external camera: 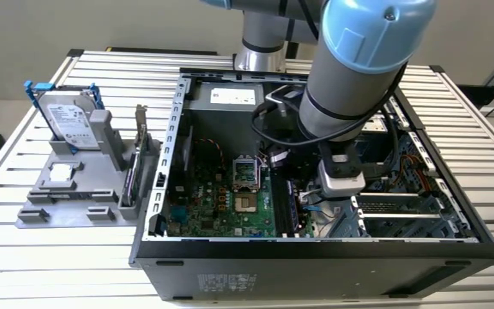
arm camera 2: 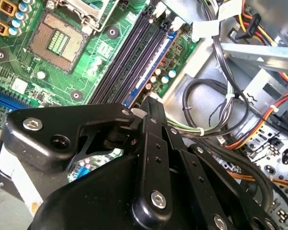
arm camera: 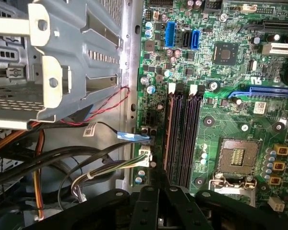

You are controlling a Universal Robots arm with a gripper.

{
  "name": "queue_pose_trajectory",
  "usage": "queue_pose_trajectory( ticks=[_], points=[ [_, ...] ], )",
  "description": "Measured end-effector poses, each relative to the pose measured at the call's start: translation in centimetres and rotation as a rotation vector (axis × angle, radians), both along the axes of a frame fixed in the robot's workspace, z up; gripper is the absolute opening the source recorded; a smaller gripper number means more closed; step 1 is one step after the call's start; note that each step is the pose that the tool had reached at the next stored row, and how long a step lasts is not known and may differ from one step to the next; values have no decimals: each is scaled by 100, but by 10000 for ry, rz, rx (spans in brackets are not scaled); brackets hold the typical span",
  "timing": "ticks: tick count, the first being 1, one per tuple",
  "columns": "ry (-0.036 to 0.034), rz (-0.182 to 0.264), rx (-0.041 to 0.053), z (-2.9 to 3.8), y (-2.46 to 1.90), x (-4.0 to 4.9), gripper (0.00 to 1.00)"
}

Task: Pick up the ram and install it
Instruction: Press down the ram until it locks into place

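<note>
The ram (arm camera 2: 151,62) is a long narrow stick with a bluish edge. It stands in the outermost memory slot of the green motherboard (arm camera 2: 19,86), beside the empty black slots. In the first wrist view the ram (arm camera: 169,139) runs down towards my fingers. My gripper (arm camera 2: 149,101) is shut, its black fingertips together right above one end of the stick; I cannot tell whether they touch it. In the exterior view my gripper (external camera: 314,205) hangs low inside the open computer case (external camera: 316,248), next to the ram (external camera: 293,203).
A bare processor socket (arm camera: 237,155) lies beside the slots. Cable bundles (arm camera 2: 216,105) and a metal drive cage (arm camera: 62,57) crowd the other side. Outside the case, a grey fixture (external camera: 58,206) holds a hard drive (external camera: 69,119) and an upright card (external camera: 139,138).
</note>
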State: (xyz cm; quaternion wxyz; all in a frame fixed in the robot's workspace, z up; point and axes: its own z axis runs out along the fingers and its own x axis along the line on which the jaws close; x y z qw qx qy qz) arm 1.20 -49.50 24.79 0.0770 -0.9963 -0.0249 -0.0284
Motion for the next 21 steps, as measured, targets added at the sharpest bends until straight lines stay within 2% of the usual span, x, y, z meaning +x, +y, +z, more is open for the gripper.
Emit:
queue_pose_trajectory(
  ticks=[9,21],
  points=[
    [52,661,0,0,1,0,0],
    [121,1257,1,0,2,-1,0]
  ],
)
